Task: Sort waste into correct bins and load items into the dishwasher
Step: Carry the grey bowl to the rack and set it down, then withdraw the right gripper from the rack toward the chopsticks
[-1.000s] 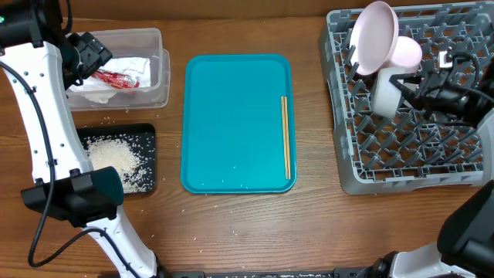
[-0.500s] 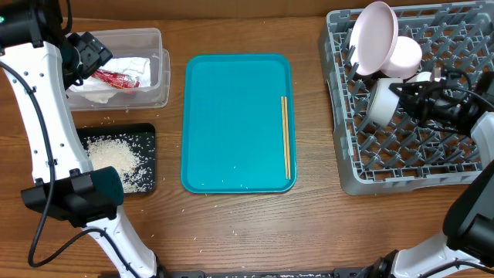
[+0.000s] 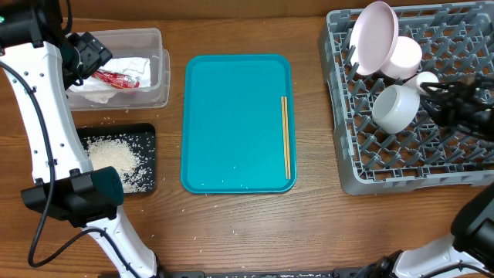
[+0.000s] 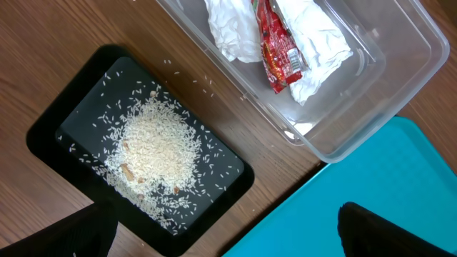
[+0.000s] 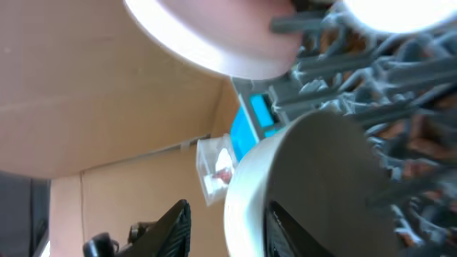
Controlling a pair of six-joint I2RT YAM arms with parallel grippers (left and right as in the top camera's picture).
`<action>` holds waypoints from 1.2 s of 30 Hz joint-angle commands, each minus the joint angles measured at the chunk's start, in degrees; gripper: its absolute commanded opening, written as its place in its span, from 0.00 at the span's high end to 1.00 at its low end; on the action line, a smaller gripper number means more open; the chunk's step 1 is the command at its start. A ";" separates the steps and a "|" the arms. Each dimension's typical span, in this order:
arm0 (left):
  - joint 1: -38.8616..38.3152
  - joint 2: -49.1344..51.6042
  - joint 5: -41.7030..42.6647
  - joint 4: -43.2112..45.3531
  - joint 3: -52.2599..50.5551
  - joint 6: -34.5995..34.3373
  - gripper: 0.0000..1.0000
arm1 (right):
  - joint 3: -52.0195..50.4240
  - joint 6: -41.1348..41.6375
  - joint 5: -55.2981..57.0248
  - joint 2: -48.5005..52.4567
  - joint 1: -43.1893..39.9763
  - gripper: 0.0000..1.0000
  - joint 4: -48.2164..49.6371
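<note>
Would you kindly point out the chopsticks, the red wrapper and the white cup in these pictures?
chopsticks (image 3: 285, 137), overhead view, midway along the sticks on the teal tray (image 3: 231, 123).
red wrapper (image 4: 277, 48), left wrist view, middle of the wrapper inside the clear tub (image 4: 375, 93).
white cup (image 3: 394, 108), overhead view, centre of the cup in the rack (image 3: 401, 166).

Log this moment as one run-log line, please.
right tool: opening, clear of white cup rim in dish rack | left tool: open, empty, over clear tub | chopsticks: on teal tray
</note>
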 commanded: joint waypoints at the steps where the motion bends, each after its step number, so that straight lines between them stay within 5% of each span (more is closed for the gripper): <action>1: -0.39 -0.66 -0.52 -0.13 -0.15 0.26 0.00 | 5.33 -1.27 11.06 -5.09 -2.25 0.60 -5.05; 6: -0.39 -0.66 -0.52 -0.13 -0.15 0.26 0.00 | 11.04 -4.94 24.37 -10.16 -2.01 0.56 -15.23; 13: -0.39 -0.66 -0.52 -0.13 -0.15 0.26 0.00 | 11.47 -8.07 25.81 -14.80 4.11 0.57 -17.88; 18: -0.39 -0.66 -0.52 -0.13 -0.15 0.26 0.00 | 11.47 -11.06 28.41 -14.86 16.39 0.56 -18.45; 27: -0.39 -0.66 -0.52 -0.13 -0.15 0.26 0.00 | 10.08 -8.39 54.18 -12.26 47.87 0.54 -16.74; 31: -0.39 -0.66 -0.52 -0.13 -0.15 0.26 0.00 | 8.02 -4.70 64.13 -7.32 56.78 0.64 -13.62; 36: -0.39 -0.66 -0.52 -0.13 -0.15 0.26 0.00 | 7.74 -4.50 68.87 1.73 61.86 0.64 -10.27</action>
